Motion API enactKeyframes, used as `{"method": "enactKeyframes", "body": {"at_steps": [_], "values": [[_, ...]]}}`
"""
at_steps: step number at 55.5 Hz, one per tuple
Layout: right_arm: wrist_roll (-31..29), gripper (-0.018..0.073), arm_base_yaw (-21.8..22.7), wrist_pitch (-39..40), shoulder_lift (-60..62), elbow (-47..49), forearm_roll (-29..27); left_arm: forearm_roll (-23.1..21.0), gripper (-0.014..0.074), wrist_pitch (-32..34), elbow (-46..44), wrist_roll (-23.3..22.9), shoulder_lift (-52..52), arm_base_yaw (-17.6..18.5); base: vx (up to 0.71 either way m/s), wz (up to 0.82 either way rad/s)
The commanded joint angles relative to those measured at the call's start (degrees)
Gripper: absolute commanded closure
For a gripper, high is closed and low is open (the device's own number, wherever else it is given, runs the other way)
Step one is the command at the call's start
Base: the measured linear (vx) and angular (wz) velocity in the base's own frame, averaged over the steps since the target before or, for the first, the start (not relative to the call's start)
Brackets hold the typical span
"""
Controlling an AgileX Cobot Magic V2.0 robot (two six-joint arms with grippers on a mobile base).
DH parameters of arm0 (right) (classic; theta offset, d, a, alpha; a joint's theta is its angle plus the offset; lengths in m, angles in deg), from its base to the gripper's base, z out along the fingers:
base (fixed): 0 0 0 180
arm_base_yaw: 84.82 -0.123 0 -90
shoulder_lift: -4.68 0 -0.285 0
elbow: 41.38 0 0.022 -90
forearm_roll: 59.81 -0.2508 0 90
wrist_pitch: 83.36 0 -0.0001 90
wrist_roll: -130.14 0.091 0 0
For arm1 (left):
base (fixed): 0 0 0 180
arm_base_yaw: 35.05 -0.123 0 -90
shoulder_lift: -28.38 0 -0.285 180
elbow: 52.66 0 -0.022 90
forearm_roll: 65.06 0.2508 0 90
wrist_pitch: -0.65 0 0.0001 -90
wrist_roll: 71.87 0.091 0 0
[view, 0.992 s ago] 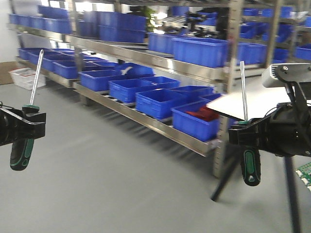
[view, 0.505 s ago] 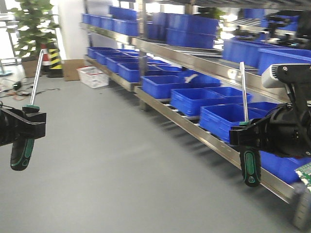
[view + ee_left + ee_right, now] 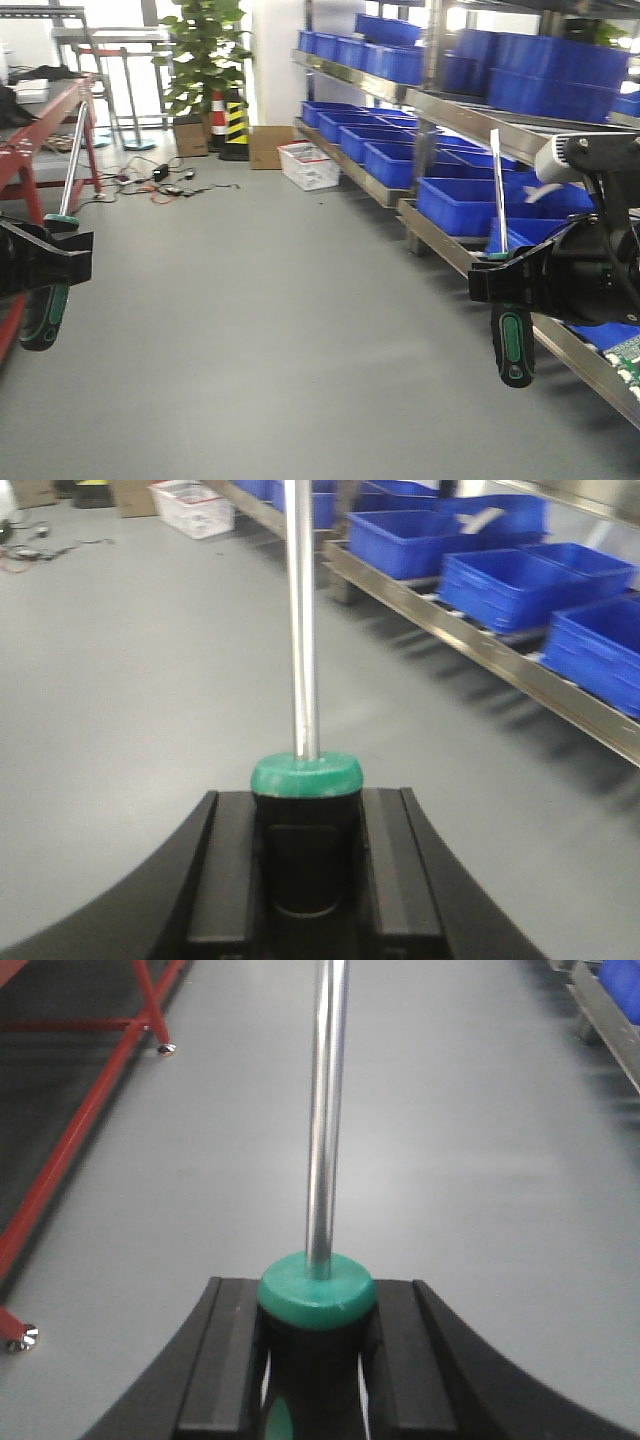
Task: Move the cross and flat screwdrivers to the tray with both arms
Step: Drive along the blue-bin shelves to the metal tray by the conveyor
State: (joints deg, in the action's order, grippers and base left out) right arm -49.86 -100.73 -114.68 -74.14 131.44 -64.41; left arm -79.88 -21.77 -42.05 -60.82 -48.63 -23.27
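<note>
1. Background only has moved since the earlier frames: the shelving [image 3: 470, 115] with its blue bins [image 3: 455, 195] has slid to the right of the front view. A red table [image 3: 45, 110] has come into sight. Both grippers and their loads sit at the same spots in the view as before.
2. Two screwdrivers show, one per gripper, both carried in the air above the grey floor [image 3: 280, 330].
3. The left gripper [image 3: 62, 255] is clamped on the left screwdriver [image 3: 43, 315] just under its green collar. The black-and-green handle hangs down and the steel shaft rises, so the long axis is close to vertical. The tip leans slightly toward the right of the view.
4. The right gripper [image 3: 505, 282] grips the right screwdriver [image 3: 513, 345] the same way, with the handle down and the shaft up. It is nearly vertical, with the tip tilted a touch to the left.
5. In the left wrist view, the two black fingers [image 3: 232, 870] press either side of the handle, and the shaft [image 3: 303, 630] runs straight up the frame.
6. The right wrist view shows the same hold: the fingers [image 3: 395, 1370] flank the green collar [image 3: 317, 1295], and the shaft [image 3: 326, 1110] points up the frame.
7. Which tip is cross and which is flat cannot be told.
8. One green circuit board [image 3: 625, 350] shows beside the right arm.
</note>
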Motion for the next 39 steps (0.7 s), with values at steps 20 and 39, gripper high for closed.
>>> {"method": "enactKeyframes", "body": {"at_steps": [20, 39], "values": [[-0.4, 0.0567, 0.0, 5.0, 1.6, 1.6, 0.2, -1.0, 0.0596, 5.5, -1.9, 0.0, 1.2, 0.3, 0.61, 0.27], [-0.4, 0.0567, 0.0, 4.5, 1.6, 1.6, 0.2, -1.0, 0.0596, 5.5, -1.9, 0.0, 1.2, 0.3, 0.59, 0.13]]}}
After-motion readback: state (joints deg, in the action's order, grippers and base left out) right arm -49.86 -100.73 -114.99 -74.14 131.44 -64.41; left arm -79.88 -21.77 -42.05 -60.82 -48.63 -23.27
